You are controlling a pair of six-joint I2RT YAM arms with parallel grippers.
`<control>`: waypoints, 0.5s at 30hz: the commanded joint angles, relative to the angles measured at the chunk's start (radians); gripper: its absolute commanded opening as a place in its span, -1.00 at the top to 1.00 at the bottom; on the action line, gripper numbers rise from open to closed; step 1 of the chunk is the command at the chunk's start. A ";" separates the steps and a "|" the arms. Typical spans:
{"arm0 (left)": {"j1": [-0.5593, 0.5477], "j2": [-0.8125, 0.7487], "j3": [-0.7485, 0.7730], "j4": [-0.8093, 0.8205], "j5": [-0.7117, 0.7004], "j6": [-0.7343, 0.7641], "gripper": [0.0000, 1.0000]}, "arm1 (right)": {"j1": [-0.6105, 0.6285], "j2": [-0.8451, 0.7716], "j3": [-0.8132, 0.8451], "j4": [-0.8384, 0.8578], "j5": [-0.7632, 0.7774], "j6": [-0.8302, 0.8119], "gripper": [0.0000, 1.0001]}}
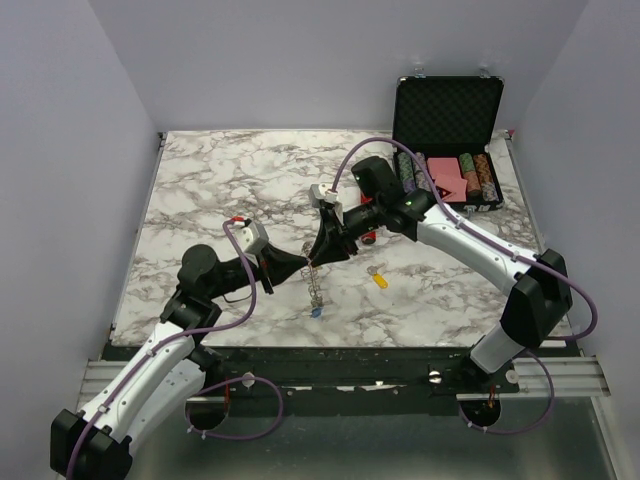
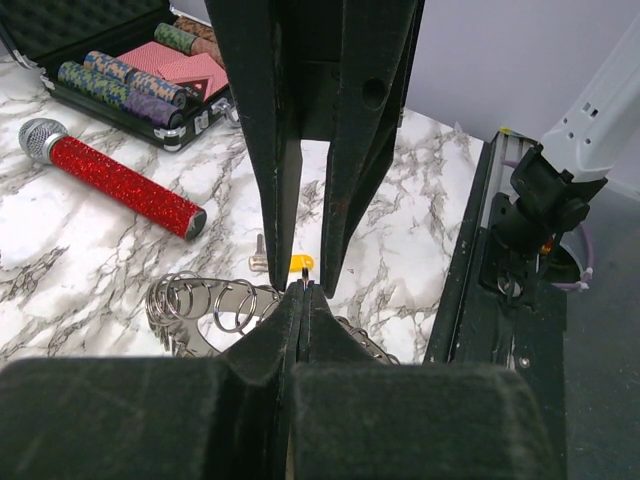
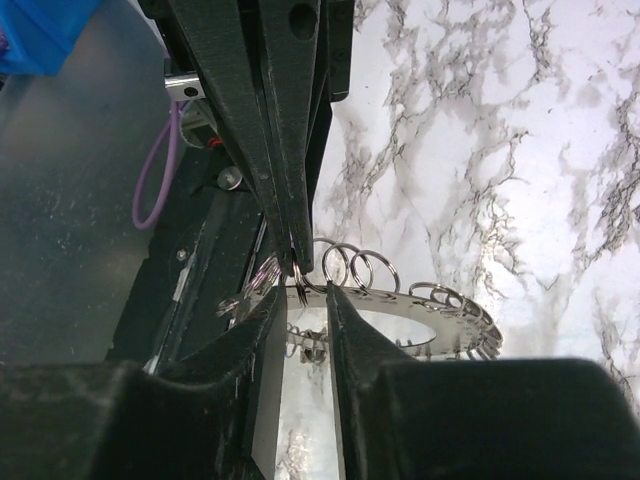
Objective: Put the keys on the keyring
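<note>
The keyring (image 1: 313, 286) hangs on edge above the marble, a flat silvery ring with many small wire loops (image 3: 365, 268) round its rim. My left gripper (image 2: 303, 287) is shut on one of those loops. A blue-headed key (image 1: 316, 312) dangles at the ring's lowest point. My right gripper (image 3: 303, 296) meets the left one tip to tip; its jaws stand apart on either side of the pinched loop, with a gap on each side. A yellow-headed key (image 1: 380, 280) lies on the table to the right, also the yellow key (image 2: 300, 264) past both sets of fingertips.
A red glittery cylinder with a silver cap (image 2: 112, 180) lies on the marble behind the grippers. An open black case (image 1: 447, 120) with striped poker chips (image 1: 408, 172) stands at the back right. The table's near rail (image 2: 480, 300) runs beside the grippers.
</note>
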 commanded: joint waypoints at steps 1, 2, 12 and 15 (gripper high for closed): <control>-0.005 -0.013 -0.005 0.068 -0.003 -0.008 1.00 | -0.002 0.014 -0.012 0.023 -0.036 0.011 0.45; -0.005 -0.015 -0.008 0.069 -0.004 -0.008 1.00 | -0.001 0.016 -0.012 0.023 -0.043 0.009 0.51; -0.005 -0.018 -0.024 0.080 -0.026 -0.028 1.00 | -0.002 0.013 -0.035 0.013 -0.153 -0.015 0.99; -0.005 -0.022 -0.034 0.095 -0.033 -0.043 1.00 | -0.002 0.011 -0.055 0.035 -0.142 0.003 0.99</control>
